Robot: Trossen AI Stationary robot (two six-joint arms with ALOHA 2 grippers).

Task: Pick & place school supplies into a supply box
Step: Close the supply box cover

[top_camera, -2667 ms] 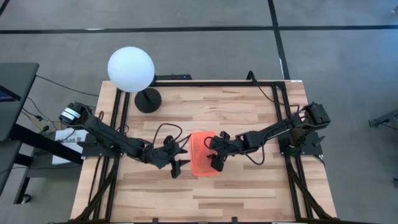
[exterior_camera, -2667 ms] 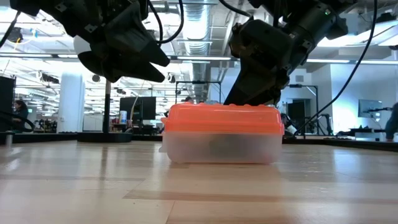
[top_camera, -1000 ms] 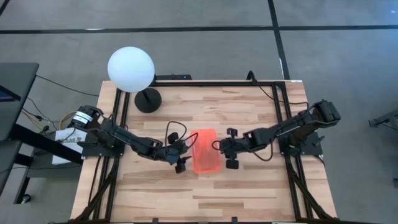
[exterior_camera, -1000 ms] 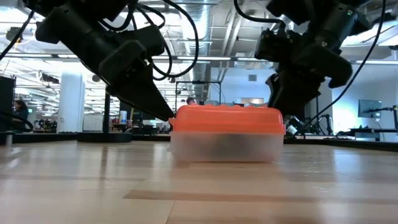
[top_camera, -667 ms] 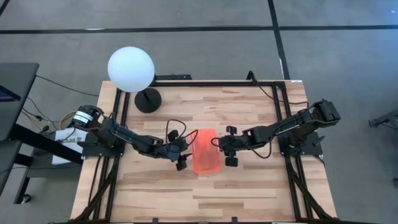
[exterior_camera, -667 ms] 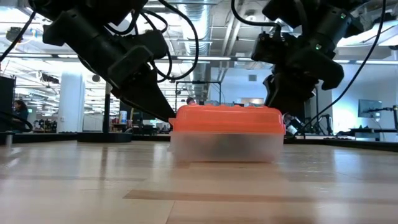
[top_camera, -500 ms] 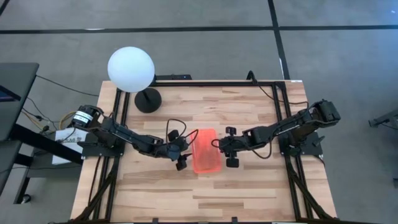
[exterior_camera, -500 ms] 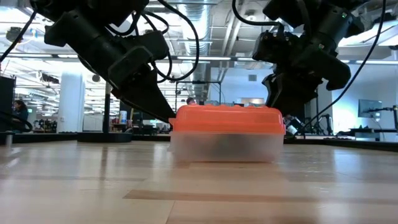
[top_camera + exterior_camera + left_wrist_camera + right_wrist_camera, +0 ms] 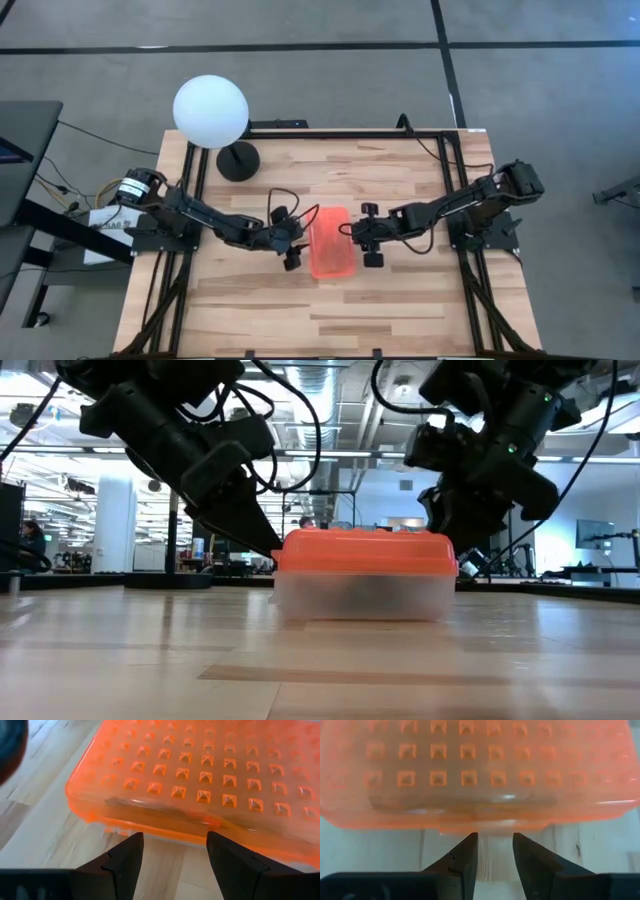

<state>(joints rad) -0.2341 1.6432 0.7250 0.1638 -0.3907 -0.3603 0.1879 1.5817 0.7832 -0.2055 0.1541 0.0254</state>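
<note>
The supply box [image 9: 331,243] sits in the middle of the table [image 9: 400,170], with its orange lid on. It lies right between the two grippers. Its short side runs across, from one gripper's side to the other's, so each gripper faces a long side of the box.

The left gripper [image 9: 175,852] is low, just beside the box edge. Its fingers are about half open and hold nothing. The right gripper [image 9: 495,851] is just beside the other long edge. Its fingers are partly open, with a small gap, and hold nothing.

Both are about equally near the box. No pens, pencils or scissors can be seen outside it.

No words or labels can be read on the box, only rows of little bumps on the lid
</note>
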